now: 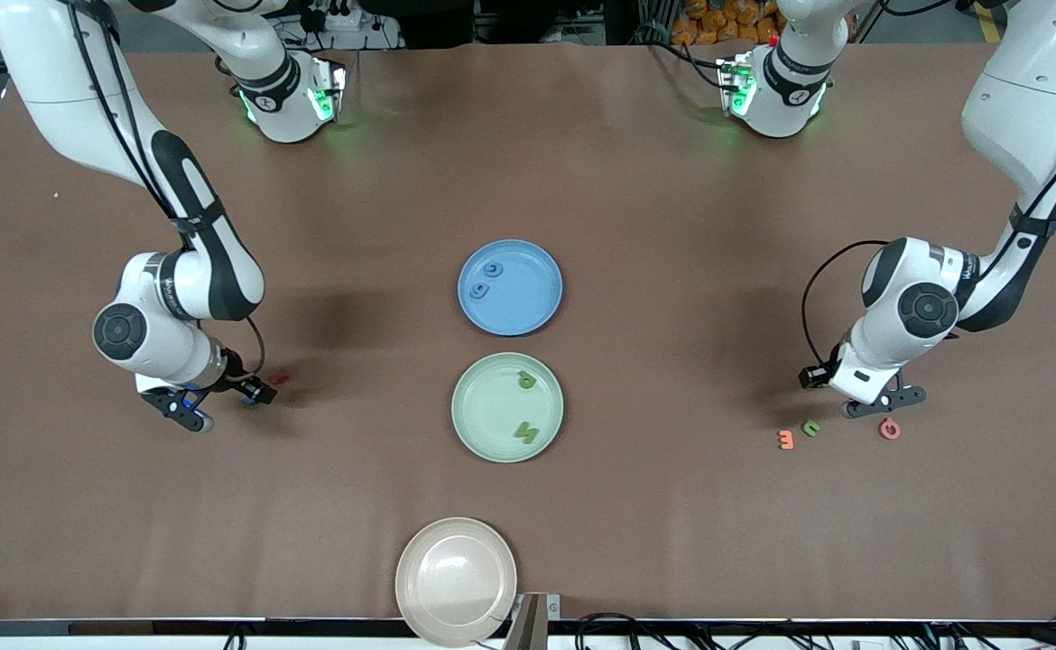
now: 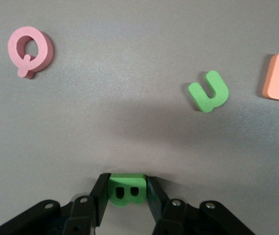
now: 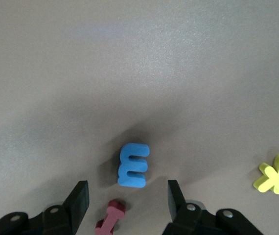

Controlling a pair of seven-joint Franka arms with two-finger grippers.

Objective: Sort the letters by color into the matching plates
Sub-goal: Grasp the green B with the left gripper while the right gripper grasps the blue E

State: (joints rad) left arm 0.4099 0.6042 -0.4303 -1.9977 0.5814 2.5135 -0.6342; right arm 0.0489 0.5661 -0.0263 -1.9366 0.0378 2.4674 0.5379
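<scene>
Two plates mid-bench, blue plate [image 1: 510, 287] and green plate [image 1: 507, 407], each hold two letters. Left gripper [image 2: 126, 196] is closing on the green B [image 2: 126, 189]: lift straight once gripped. Right gripper [image 3: 128, 198], fingers spread around the blue E [image 3: 132, 165], should centre before closing.

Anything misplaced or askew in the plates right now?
Nothing stands out. The blue plate holds only two blue pieces, the green plate only two green letters, all lying flat; the beige plate is bare.
</scene>
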